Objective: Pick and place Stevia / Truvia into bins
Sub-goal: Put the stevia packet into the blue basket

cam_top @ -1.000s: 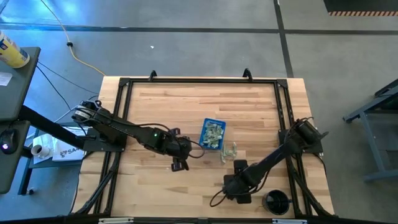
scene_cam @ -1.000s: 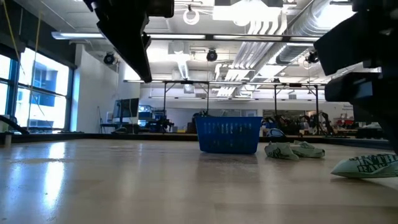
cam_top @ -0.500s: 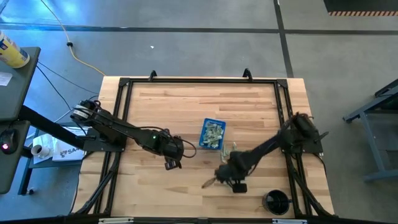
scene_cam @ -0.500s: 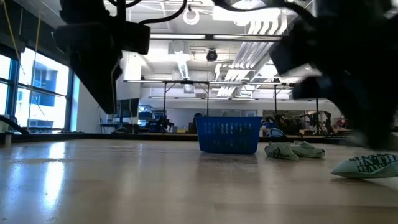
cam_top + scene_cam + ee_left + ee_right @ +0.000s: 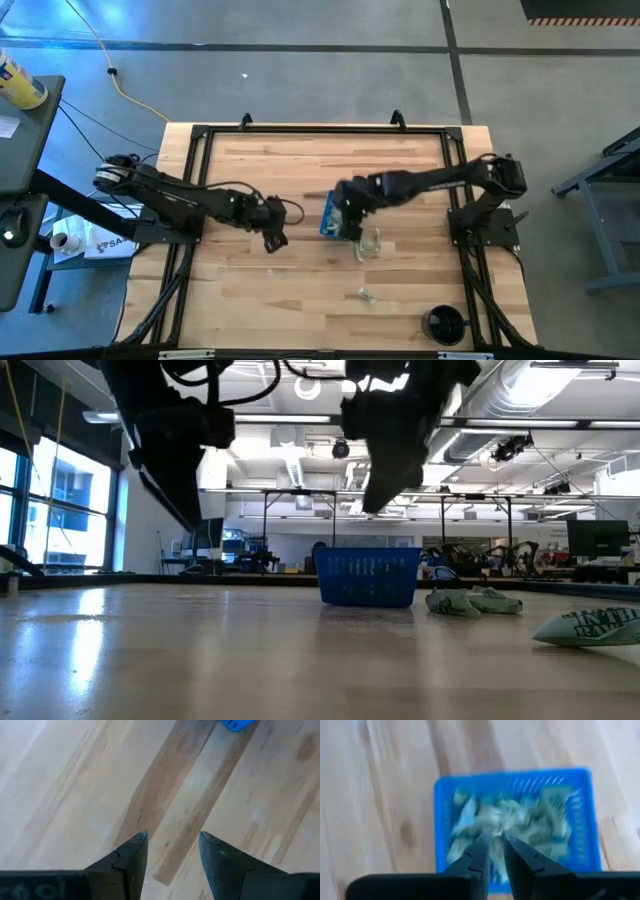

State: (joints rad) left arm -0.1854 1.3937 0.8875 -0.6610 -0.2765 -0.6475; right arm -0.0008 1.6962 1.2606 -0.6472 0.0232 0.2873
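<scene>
High view. Blue bin (image 5: 341,215) near the middle of the counter (image 5: 300,290), already holding a heap of sachets: most of the job looks done. Left outside: a small clump of sachets (image 5: 369,243) touching the bin's 4 o'clock corner, and a lone sachet (image 5: 365,295) farther out toward 5 o'clock. Right tool (image 5: 347,212) sits directly above the bin, the arm reaching in from 3 o'clock. Left tool (image 5: 273,238) waits over bare wood at the bin's 8 o'clock, apart from it.

Low view. Bin (image 5: 368,575) stands mid-counter. Two crumpled sachets (image 5: 472,601) lie just beside it at 3 o'clock; a third sachet (image 5: 590,627) lies nearer the camera toward 4 o'clock. Right tool (image 5: 385,480) hangs above the bin at 12 o'clock, clear of the rim.

Left wrist view. Left tool (image 5: 172,847) has its fingers parted with nothing between them; only bare counter below, a corner of the bin (image 5: 236,724) far ahead.

Right wrist view. Right tool (image 5: 494,847) has its fingers drawn nearly together over the sachet heap in the bin (image 5: 440,820); whether a sachet is pinched between them cannot be told. Judgement: three or so loose sachets remain to be gathered.
</scene>
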